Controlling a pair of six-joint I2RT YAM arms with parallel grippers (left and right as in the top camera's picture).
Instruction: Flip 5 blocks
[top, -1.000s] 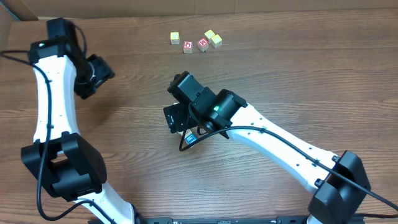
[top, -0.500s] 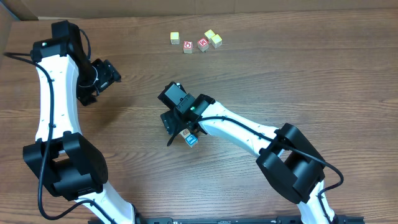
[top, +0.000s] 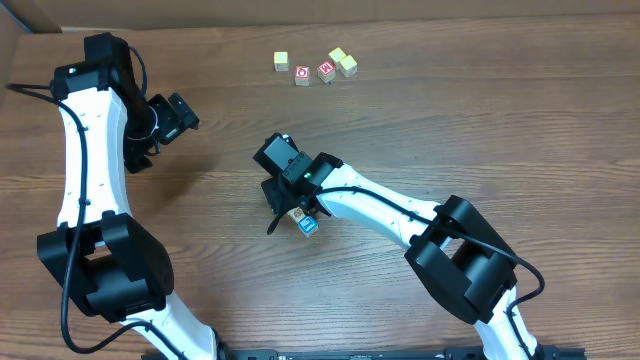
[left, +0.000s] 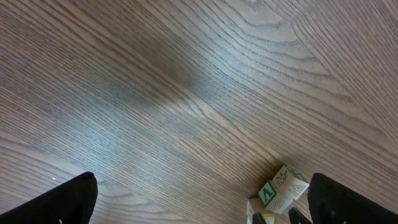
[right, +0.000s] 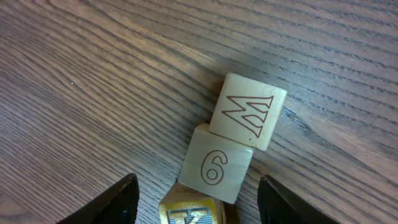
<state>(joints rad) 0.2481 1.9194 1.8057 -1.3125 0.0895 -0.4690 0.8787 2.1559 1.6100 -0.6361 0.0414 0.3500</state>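
Overhead: the left gripper (top: 178, 113) hangs over bare table (top: 480, 120). The right gripper (top: 292, 203) is low over blocks (top: 308, 224) mid-table. Three pale blocks (top: 348, 66) lie by two red cubes (top: 302, 75) farther back.

Left wrist: its fingers (left: 59, 202) are spread wide and hold nothing.

Right wrist: its fingers (right: 118, 202) stand apart near the 6 block (right: 216, 165) without touching it. The M block (right: 249, 111) touches that one. A third block (right: 191, 213), cropped, seems ungripped

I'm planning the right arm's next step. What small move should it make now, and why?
Probably ease the right gripper down and close it on the yellow-edged wooden cube. That cube lies centred between the open jaws, and neither jaw touches it. The cream wooden cube marked 6 sits right against it, so a slow close seems wise to avoid dragging that neighbour.
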